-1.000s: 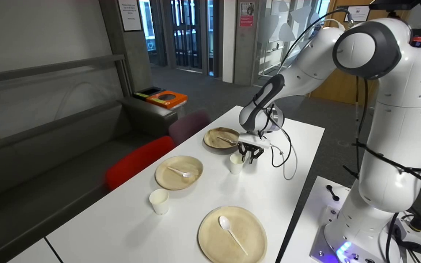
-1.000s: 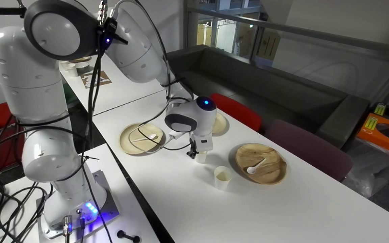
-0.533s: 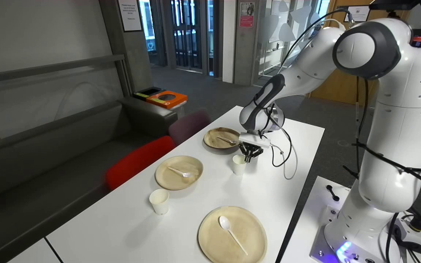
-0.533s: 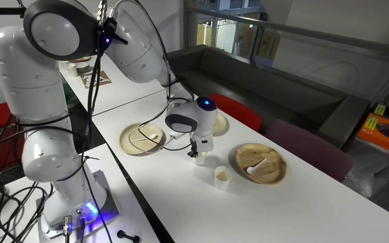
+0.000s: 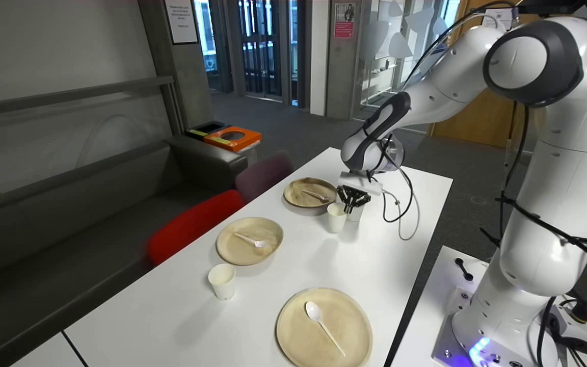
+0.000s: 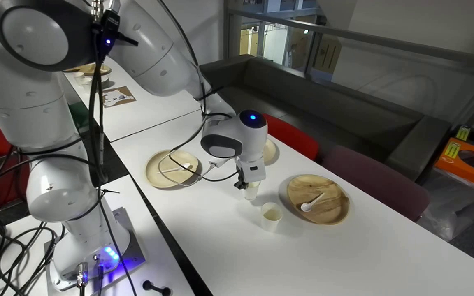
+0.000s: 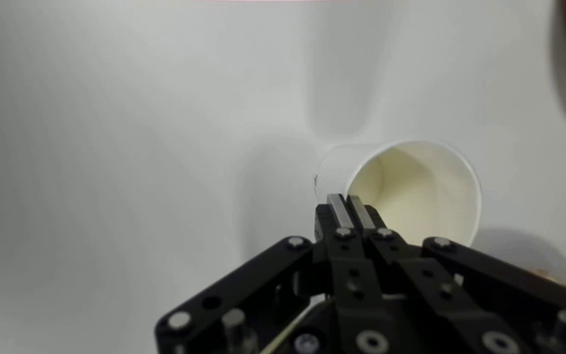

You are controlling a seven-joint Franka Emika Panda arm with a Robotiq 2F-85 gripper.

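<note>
Gripper [image 7: 346, 200]: mine, clenched, its two fingers [image 7: 337, 212] pinching the rim of a white cup [image 7: 413, 191].
White cup: in my grasp, near the dark wooden plate [image 6: 328, 211], on the side toward my arm's base [image 5: 495, 306]; it looks upright in both exterior views, and in the wrist view its shadows [image 7: 274, 196] on the tabletop [image 7: 116, 147] lie apart from its bottom.
Standing cup [image 6: 270, 223]: upright just beside the dark wooden plate, apart from the cup I grip.
Small spoon [image 6: 311, 203]: lying in the dark wooden plate.
Pale plate [image 5: 267, 228]: along the tabletop from the dark wooden plate, by the same edge, with a white utensil [image 5: 259, 243] in it; which kind I cannot tell.
Broad plate [image 5: 297, 326]: well apart from the dark wooden plate, on the side toward my arm's base, with a white spoon [image 5: 325, 329] across it.
Lone cup [image 5: 222, 283]: upright, well apart from the dark wooden plate, past the pale plate.
Purple chair [image 6: 372, 181]: at the tabletop's edge just beyond the dark wooden plate.
Red chair [image 6: 290, 135]: along that edge, farther from the dark wooden plate.
Sofa [image 6: 335, 102]: behind the chairs, across from the dark wooden plate.
</note>
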